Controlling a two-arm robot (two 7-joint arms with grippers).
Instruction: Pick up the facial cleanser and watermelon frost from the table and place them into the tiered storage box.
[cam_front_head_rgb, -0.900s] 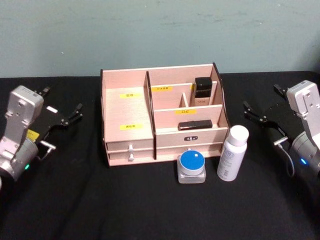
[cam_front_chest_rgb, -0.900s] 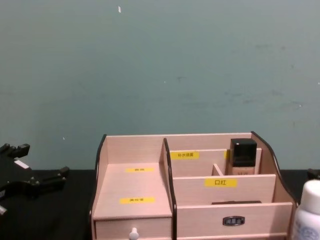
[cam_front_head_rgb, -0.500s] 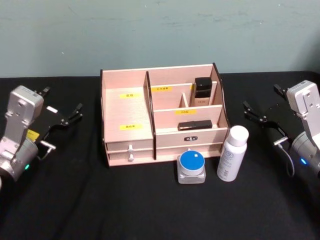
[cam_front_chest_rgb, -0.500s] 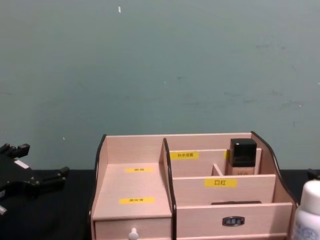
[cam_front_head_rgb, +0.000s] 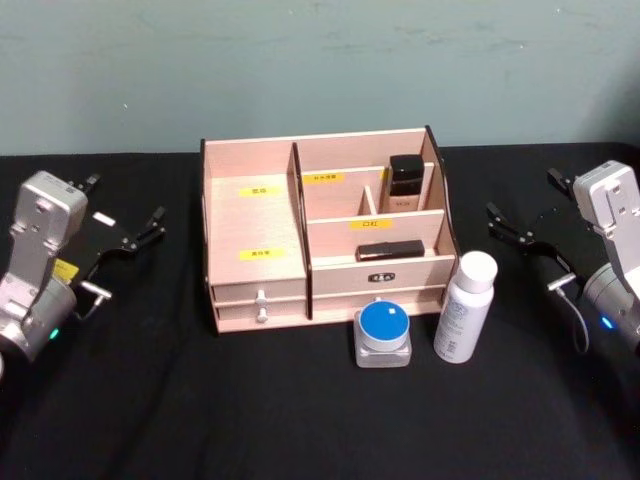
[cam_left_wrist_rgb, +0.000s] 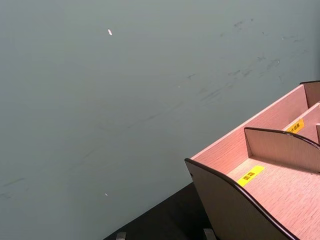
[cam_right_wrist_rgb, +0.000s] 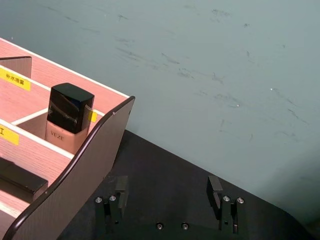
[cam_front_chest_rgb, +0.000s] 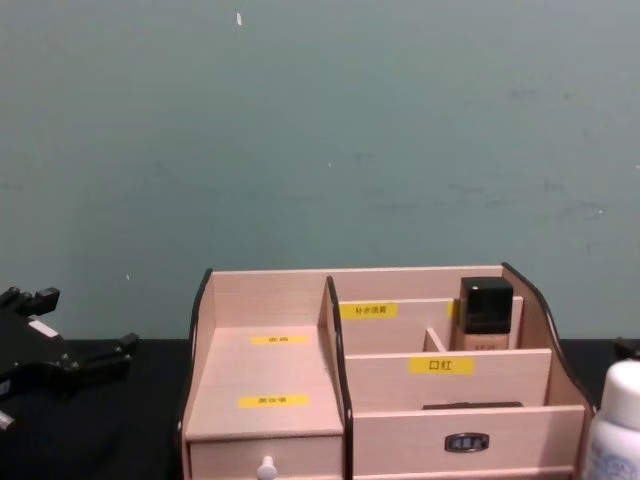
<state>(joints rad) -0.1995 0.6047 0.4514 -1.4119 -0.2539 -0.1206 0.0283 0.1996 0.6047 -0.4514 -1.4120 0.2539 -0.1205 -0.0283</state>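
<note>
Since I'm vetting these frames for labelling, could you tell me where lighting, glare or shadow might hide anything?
Head view: even light, no glare; the white bottle and blue-lidded jar stand out on the black tablecloth, while the left gripper and right gripper blend into it. Chest view: the frame edge cuts the white bottle. Right wrist view: the tiered storage box is evenly lit.

Pale matt wood tiered storage box, smooth white plastic bottle, matt black cloth table.

Head view looks down, chest view level and nearer; both share the tiered storage box.
</note>
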